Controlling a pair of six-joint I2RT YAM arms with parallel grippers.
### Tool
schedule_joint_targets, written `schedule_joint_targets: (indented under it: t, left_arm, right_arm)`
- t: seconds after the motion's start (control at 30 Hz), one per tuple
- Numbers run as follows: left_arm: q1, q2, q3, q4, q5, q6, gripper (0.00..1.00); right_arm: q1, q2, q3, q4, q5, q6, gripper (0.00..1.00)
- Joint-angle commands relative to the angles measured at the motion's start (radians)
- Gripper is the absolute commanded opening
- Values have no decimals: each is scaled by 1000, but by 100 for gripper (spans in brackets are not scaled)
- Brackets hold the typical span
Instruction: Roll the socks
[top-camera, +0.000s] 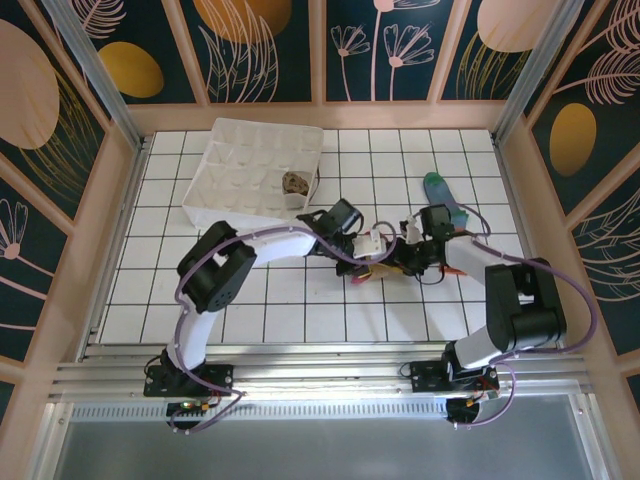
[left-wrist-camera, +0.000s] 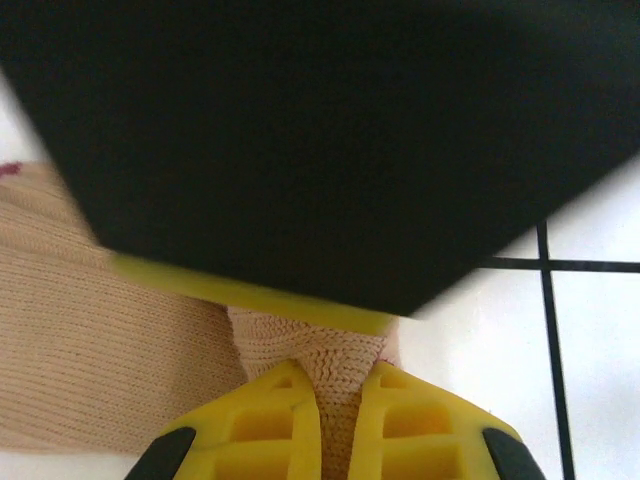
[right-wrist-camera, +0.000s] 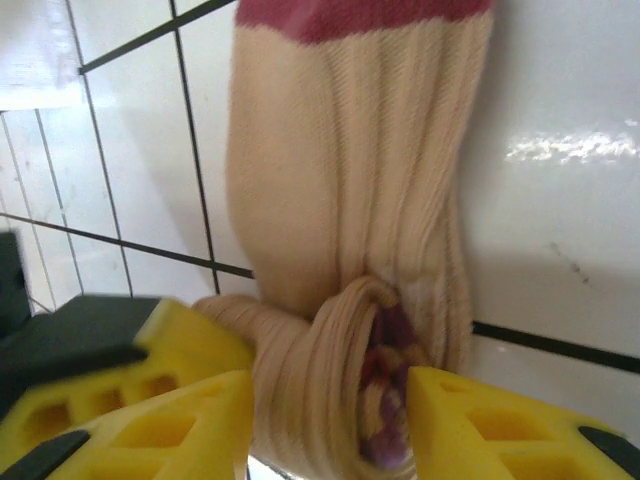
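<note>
Top external view puts one rolled argyle sock (top-camera: 295, 184) in a compartment of the white tray (top-camera: 240, 150), so I judge one of three done. The blue-grey sock (top-camera: 441, 192) lies flat and apart on the tiles at the far right, untouched. The beige sock (right-wrist-camera: 340, 180) is mid-table with only its cuff end curled over (most of its length up to the red toe lies flat). The left gripper (left-wrist-camera: 338, 388) is pinched tight on beige knit. The right gripper (right-wrist-camera: 330, 400) straddles the roll with its fingers apart; whether it presses I cannot tell.
</note>
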Motion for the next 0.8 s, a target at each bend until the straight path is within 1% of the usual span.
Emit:
schedule_joint_targets:
  t: [0.0,0.13,0.37,0.47,0.57,0.63,0.67,0.73,0.77]
  left_arm:
    - [36,119,67,-263,141,-43,0]
    - [44,154,121,-314,209,-27,0]
    - [46,166,129,-363,240,24,0]
    - [46,168,126,-378,235,33,0]
    - [47,155,113,-352,205,7,0]
    - [47,140,97,-312,172,-25,1]
    - [47,132,85,-287,155,-41,3]
    - [47,96,33,-208,112,-85,11]
    - [47,78,11,-173,95,-97,15]
  right_arm:
    - [5,-42,-52,51,1,40,45]
    - [16,-55,-84,62,31,42,46]
    - [22,-18,-84,84,69,43,47]
    - [62,19,-44,51,98,13,47]
    - [133,81,6,1,116,-17,47]
    - [183,125,23,-15,118,-9,42]
    - [200,141,26,-16,117,-1,38]
    - [227,169,33,-26,133,7,20]
    - [230,177,39,-39,147,7,13]
